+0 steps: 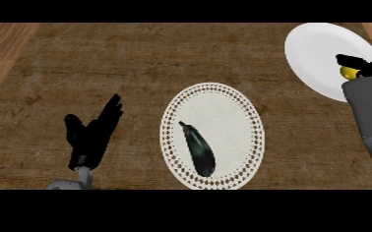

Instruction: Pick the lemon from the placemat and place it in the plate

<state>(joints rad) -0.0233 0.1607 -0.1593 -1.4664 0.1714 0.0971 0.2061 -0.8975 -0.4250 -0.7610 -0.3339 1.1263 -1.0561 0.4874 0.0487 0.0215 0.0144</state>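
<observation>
The right hand (354, 65), curled around the lemon (349, 72), apparently hangs over the plate (312, 54) beneath it, ready for release there; the left hand (91, 132) rests open, fingers up.

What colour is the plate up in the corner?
White. The plate shows plain white in the head view, at the upper right.

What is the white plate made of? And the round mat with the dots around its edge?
The plate looks like glazed ceramic or smooth plastic: plain white, even surface, no pattern. The view cannot settle which. The placemat looks like woven cloth or lace-like paper: matte cream, with a ring of small holes along its rim. The eggplant lying on it looks dark and glossy.
</observation>
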